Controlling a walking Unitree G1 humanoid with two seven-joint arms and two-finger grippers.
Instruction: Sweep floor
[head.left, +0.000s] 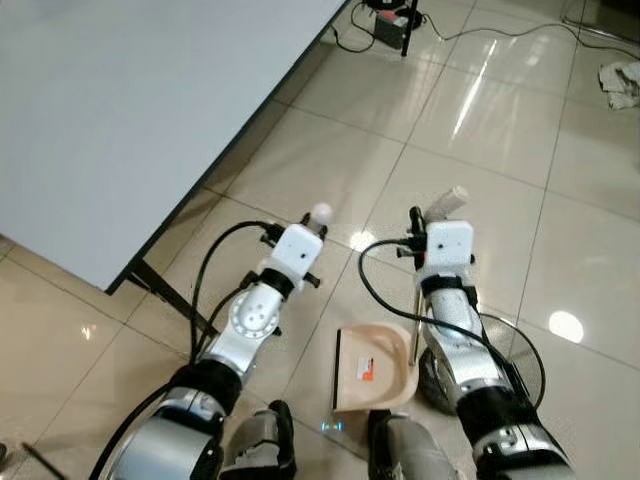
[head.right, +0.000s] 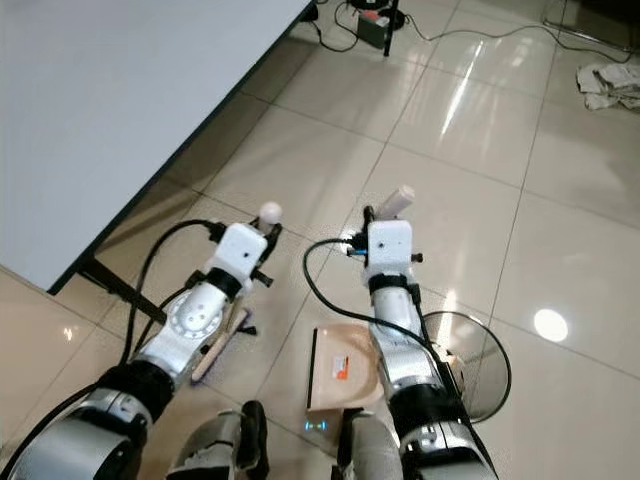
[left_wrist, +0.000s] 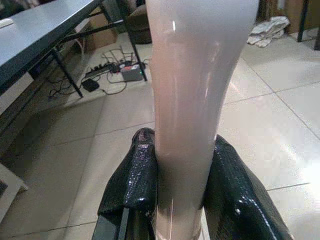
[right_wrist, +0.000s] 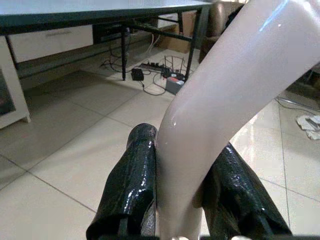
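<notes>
I hold broom handle (left_wrist: 192, 100) clamped in left gripper (left_wrist: 187, 192), dustpan handle (right_wrist: 225, 115) clamped in right gripper (right_wrist: 182, 192). Dustpan (head.left: 375, 368) beside table (head.left: 130, 110); no debris collected, I judge sweeping not yet begun.

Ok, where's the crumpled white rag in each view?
Left eye: rag, upper far right.
Right eye: rag, top right corner.
Left wrist: rag on tiles beyond the straight handle.
Right wrist: rag on tiles beyond the curved handle.
Shared landmark: the cabled power box.

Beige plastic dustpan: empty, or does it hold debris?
Mostly empty: the beige plastic dustpan shows a bare tray apart from one small orange patch, either label or scrap; cannot tell.
</notes>
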